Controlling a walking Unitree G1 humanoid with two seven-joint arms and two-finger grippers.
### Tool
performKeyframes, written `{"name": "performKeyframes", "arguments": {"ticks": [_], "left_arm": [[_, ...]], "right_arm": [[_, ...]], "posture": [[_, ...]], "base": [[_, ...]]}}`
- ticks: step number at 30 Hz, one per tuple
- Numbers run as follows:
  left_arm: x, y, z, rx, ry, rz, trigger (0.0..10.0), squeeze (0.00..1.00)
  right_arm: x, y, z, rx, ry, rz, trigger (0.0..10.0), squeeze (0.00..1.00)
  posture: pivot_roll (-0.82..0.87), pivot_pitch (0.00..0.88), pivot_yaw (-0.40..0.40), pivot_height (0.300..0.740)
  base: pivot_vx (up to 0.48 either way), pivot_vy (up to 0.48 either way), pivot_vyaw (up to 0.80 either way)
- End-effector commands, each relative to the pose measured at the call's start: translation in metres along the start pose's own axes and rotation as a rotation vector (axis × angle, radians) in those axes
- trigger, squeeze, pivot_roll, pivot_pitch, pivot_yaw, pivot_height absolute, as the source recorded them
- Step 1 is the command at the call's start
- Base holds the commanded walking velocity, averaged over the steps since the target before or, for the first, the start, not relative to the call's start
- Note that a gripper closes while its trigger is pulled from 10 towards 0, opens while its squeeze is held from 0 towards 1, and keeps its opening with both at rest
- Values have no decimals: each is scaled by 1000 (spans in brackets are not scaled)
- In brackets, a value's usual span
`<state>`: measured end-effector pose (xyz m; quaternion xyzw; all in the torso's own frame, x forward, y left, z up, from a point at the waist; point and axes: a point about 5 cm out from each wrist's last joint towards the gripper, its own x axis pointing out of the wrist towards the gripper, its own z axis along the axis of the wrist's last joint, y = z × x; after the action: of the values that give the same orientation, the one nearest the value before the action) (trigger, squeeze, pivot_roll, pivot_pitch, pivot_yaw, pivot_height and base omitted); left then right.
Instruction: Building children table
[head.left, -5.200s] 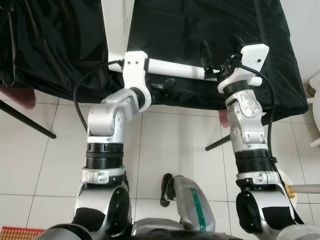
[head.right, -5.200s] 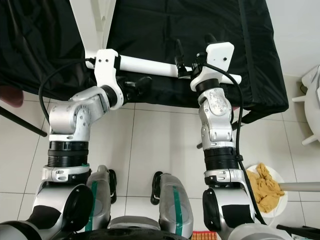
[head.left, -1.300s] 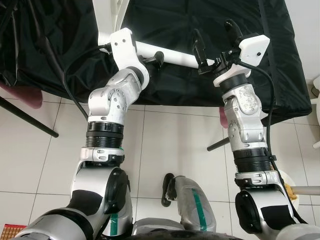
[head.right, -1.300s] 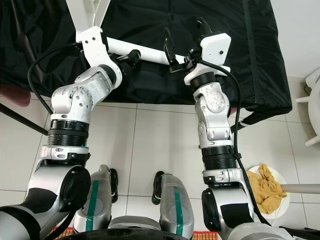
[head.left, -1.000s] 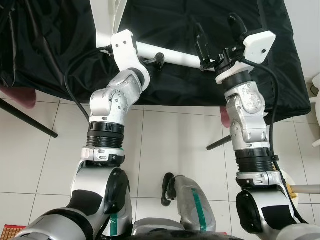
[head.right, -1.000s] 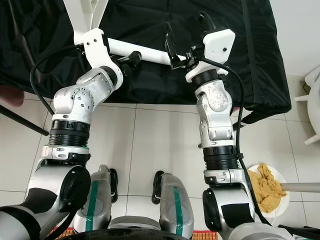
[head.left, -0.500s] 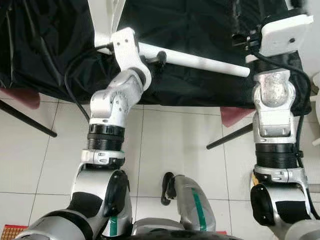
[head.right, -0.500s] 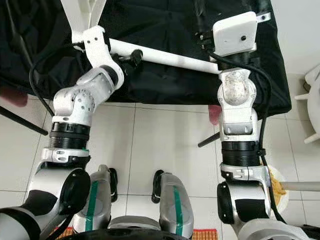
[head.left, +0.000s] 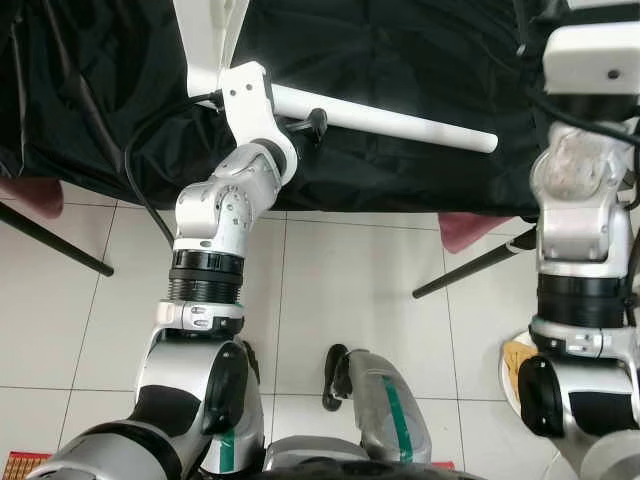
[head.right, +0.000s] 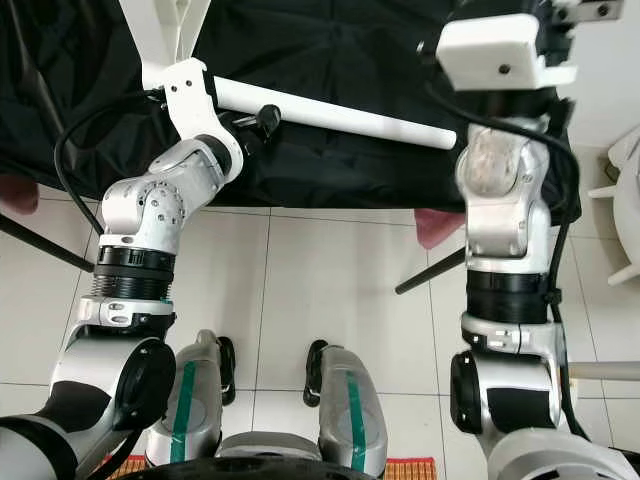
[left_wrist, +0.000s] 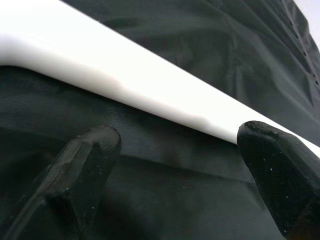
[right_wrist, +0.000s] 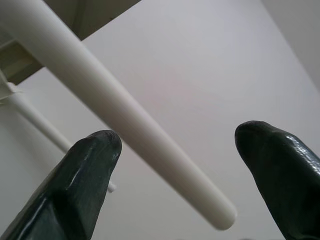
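I see white floor tiles (head.left: 330, 290) under a black cloth (head.left: 400, 60). A white table leg (head.left: 400, 122) lies across it. My left gripper (left_wrist: 180, 165) sits spread beside it; my right gripper (right_wrist: 175, 165) is spread, holding nothing.

The place looked like a room in a home, set up loosely for the job. The floor (head.left: 340, 290) was laid with pale square tiles with thin grey grout lines. A black cloth (head.left: 400, 60) was draped over a raised surface. Thin dark legs (head.left: 470, 272) of some furniture slanted across the tiles, and a corner of a woven mat (head.left: 20, 462) lay on the floor.
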<state>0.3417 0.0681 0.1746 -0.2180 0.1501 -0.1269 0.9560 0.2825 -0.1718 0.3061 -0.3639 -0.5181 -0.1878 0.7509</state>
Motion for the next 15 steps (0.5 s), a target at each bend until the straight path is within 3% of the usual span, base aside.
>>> {"name": "performKeyframes", "arguments": {"ticks": [1,15], "left_arm": [[0,-11,3,20,1,-128,10000,0],[-6,-27,11,50,-12,-200,10000,0]], "right_arm": [[1,-2,-6,-50,4,-23,10000,0],[15,12,-26,-130,40,-62,10000,0]], "posture": [[87,84,-45,740],[97,127,-35,740]], "base": [[0,0,0],[0,0,0]]}}
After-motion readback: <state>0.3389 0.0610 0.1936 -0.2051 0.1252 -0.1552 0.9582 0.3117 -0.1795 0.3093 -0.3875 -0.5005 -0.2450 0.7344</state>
